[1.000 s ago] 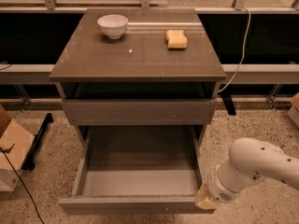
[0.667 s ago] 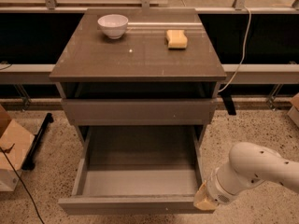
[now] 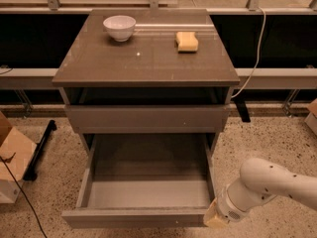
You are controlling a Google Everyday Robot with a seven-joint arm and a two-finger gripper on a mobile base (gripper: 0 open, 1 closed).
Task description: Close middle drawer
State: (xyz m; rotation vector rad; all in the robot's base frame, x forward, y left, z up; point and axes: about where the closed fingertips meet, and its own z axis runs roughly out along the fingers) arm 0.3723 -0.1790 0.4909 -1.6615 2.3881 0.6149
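Gripper (image 3: 215, 217) of mine sits low at the near right of the scene, right at the right end of the middle drawer's front panel. It looks to be touching that corner or just beside it, and I cannot tell which. Whether it is open or closed I cannot tell either, since only its pale tip shows past my white wrist.

The middle drawer (image 3: 133, 217) is pulled far out toward me. Its paler inside is fully exposed and holds nothing, and its flat front stands well forward of the cabinet (image 3: 148, 63). The upper drawer (image 3: 146, 118) above it is much further in, its front only a little proud of the cabinet.

So, as I judge it, the closing itself is not yet done: the whole travel of the drawer remains. What is in place is my approach, with the tip at the front panel. What is left is a straight push away from me until the front sits flush.

On the cabinet top, at the far side, a white bowl (image 3: 119, 27) stands to the left and a yellow sponge (image 3: 187, 41) to the right, both clear of the work.
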